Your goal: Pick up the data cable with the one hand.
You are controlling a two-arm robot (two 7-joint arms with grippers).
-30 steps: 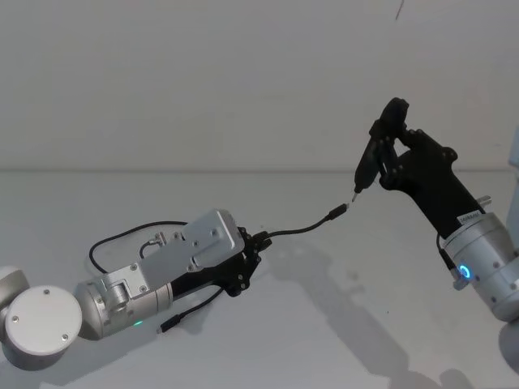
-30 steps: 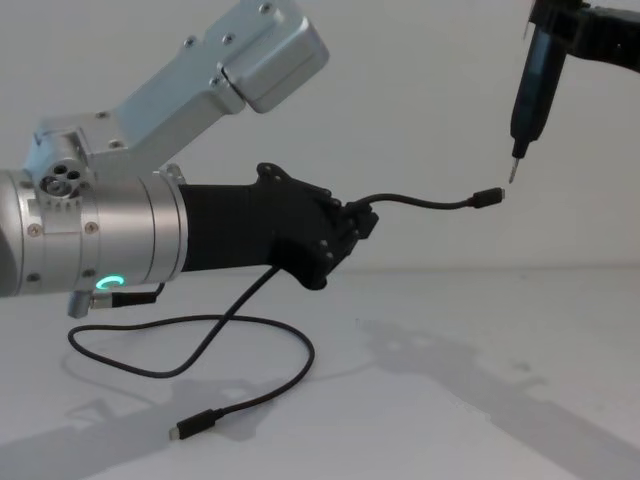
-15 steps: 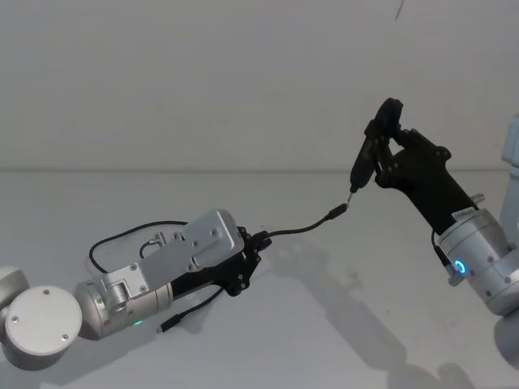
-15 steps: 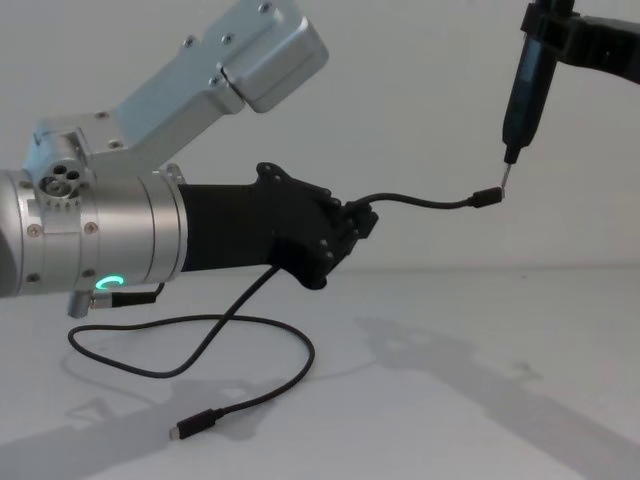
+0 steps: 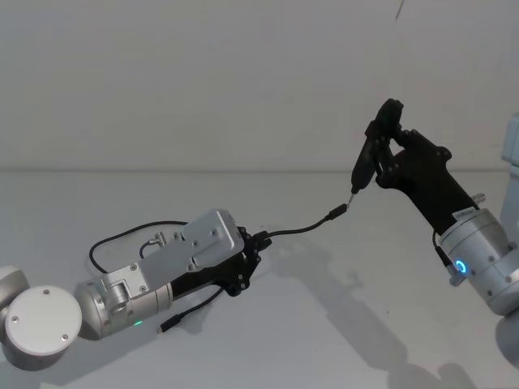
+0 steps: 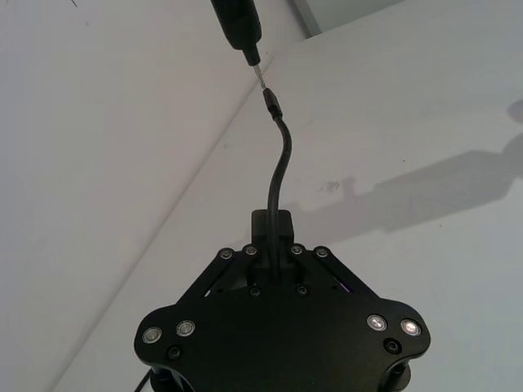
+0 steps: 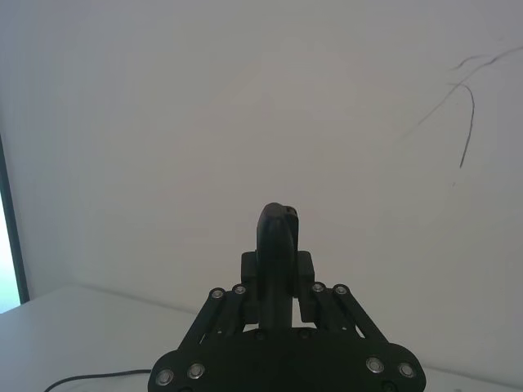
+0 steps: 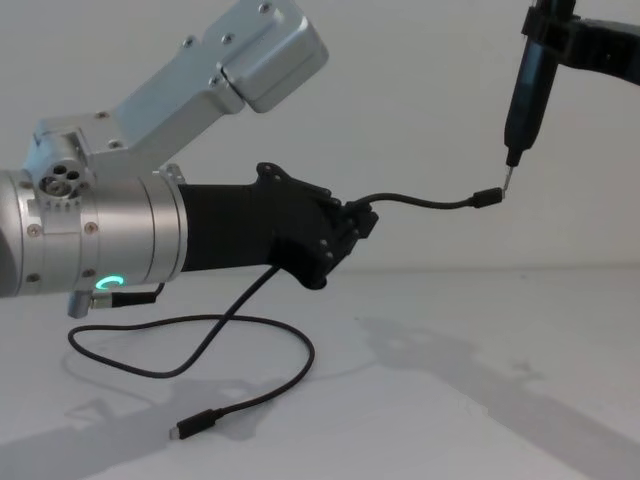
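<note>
L gripper is clenched on data cable above table; short end w/ plug is held out mid-air, rest is draped down to table surface. R gripper is closed round pen-like tool, tip just beside raised plug.

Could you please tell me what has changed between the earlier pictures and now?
The right gripper carried its pen-like tool slightly down and toward the robot's left, bringing the metal tip to the raised plug of the data cable. The left gripper stayed shut on the cable, whose other end lies on the table as before.
</note>
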